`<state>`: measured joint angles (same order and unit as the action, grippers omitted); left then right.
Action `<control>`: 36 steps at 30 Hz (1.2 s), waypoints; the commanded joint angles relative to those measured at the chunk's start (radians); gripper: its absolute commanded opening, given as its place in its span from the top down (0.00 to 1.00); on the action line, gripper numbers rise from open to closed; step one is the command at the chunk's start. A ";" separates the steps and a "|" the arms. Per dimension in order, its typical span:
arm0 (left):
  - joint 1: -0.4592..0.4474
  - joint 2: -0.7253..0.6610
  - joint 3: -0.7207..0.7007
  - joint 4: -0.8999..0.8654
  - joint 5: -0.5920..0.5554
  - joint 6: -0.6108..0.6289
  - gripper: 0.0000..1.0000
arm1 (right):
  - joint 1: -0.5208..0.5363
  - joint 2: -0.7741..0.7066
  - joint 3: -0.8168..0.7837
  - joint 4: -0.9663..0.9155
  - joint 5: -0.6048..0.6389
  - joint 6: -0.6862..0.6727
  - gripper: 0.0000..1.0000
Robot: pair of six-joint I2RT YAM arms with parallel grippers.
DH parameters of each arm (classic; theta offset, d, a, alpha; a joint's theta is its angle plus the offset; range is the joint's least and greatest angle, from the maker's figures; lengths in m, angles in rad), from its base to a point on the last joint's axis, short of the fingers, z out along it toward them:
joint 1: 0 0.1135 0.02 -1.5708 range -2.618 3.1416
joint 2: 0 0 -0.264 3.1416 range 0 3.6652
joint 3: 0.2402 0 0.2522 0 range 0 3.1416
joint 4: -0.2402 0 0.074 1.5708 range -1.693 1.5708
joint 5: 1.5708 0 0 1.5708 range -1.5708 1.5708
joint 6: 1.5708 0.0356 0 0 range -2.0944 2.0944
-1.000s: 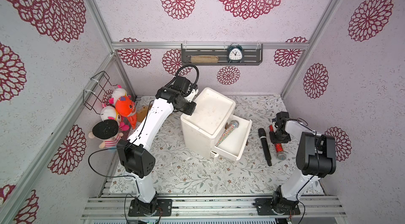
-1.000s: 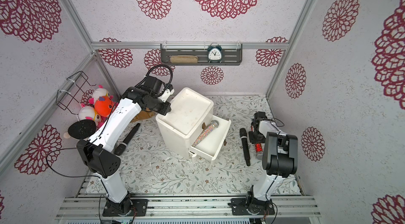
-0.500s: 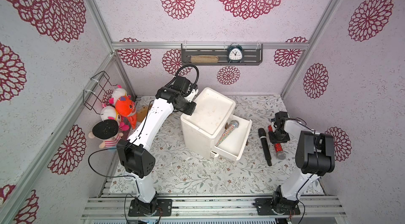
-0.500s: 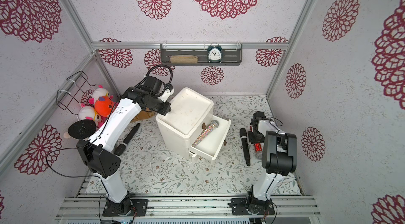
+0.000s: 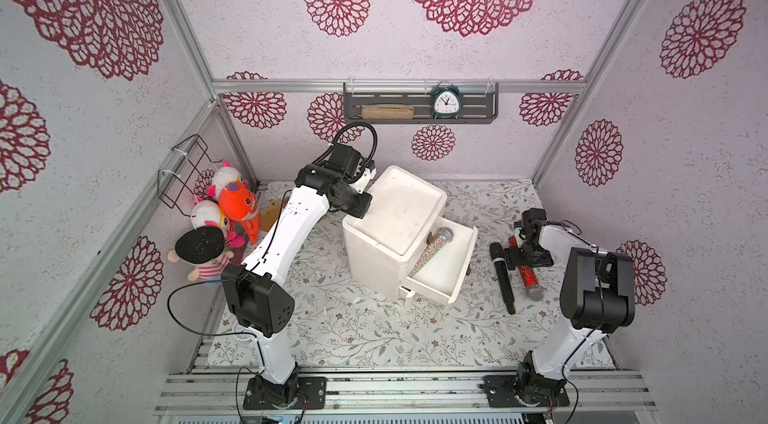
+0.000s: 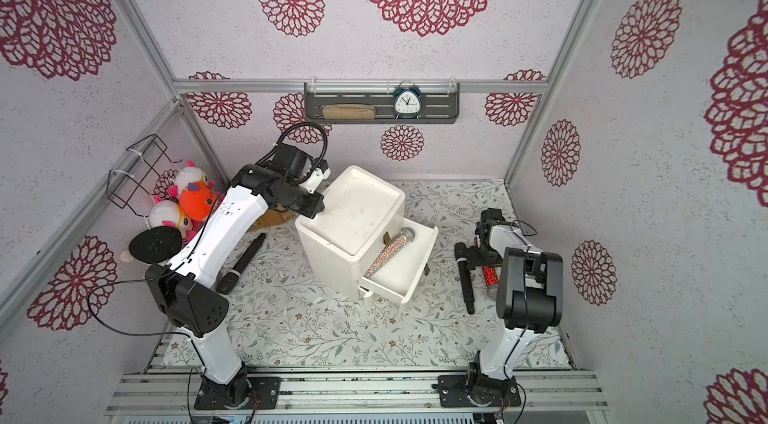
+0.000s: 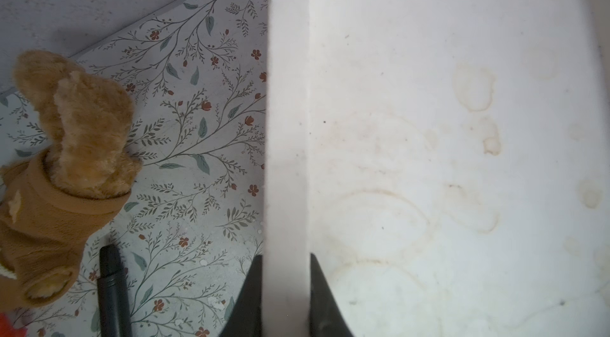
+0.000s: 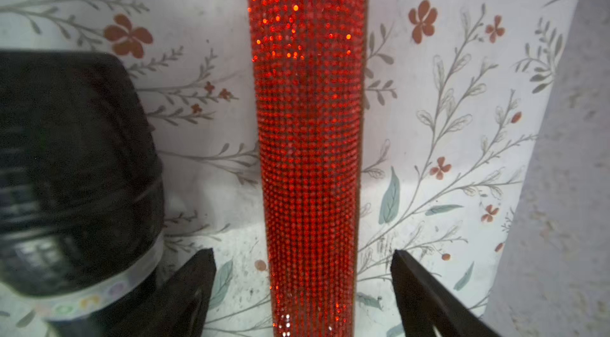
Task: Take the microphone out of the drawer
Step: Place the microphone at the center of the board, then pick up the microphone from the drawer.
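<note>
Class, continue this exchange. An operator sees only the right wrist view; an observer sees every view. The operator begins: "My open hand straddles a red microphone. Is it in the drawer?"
Observer: No; the red microphone lies on the table, outside the open drawer.
Operator: What's in the drawer?
Observer: A silver microphone, lying slantwise.
Operator: Where's the left hand?
Observer: Shut on the cabinet rim.
</note>
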<state>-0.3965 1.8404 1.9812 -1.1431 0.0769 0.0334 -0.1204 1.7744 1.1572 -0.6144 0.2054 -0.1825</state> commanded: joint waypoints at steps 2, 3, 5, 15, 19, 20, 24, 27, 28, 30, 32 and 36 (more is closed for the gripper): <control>0.006 -0.003 -0.015 -0.032 -0.021 0.023 1.00 | 0.005 -0.036 0.039 -0.026 -0.017 0.003 0.13; 0.006 -0.004 -0.015 -0.033 -0.020 0.023 1.00 | 0.005 -0.039 0.044 -0.028 -0.018 0.005 0.13; 0.007 -0.003 -0.015 -0.033 -0.020 0.023 1.00 | 0.005 -0.044 0.052 -0.031 -0.018 0.006 0.13; 0.006 -0.005 -0.021 -0.031 -0.022 0.023 1.00 | 0.004 -0.056 0.076 -0.047 -0.017 0.015 0.13; 0.006 -0.005 -0.019 -0.030 -0.022 0.023 1.00 | 0.004 -0.090 0.104 -0.056 -0.023 0.053 0.12; 0.007 -0.004 -0.019 -0.031 -0.022 0.023 1.00 | 0.002 -0.103 0.114 -0.060 -0.026 0.074 0.11; 0.006 -0.004 -0.019 -0.030 -0.022 0.023 1.00 | -0.014 -0.128 0.187 -0.105 -0.050 0.198 0.01; 0.006 -0.006 -0.021 -0.029 -0.022 0.022 1.00 | -0.019 -0.100 0.261 -0.180 -0.174 0.238 0.01; 0.006 -0.004 -0.022 -0.028 -0.023 0.022 1.00 | -0.019 -0.077 0.294 -0.220 -0.239 0.234 0.01; 0.006 -0.004 -0.027 -0.024 -0.017 0.020 1.00 | -0.020 -0.027 0.353 -0.292 -0.361 0.209 0.01; 0.004 -0.005 -0.031 -0.021 -0.010 0.015 1.00 | -0.024 -0.021 0.349 -0.284 -0.445 0.218 0.01; 0.004 -0.006 -0.033 -0.021 -0.010 0.013 1.00 | -0.034 -0.076 0.280 -0.143 -0.512 0.340 0.01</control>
<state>-0.3969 1.8397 1.9793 -1.1412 0.0776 0.0330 -0.1452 1.7313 1.4647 -0.7902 -0.1791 0.0582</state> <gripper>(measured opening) 0.184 0.988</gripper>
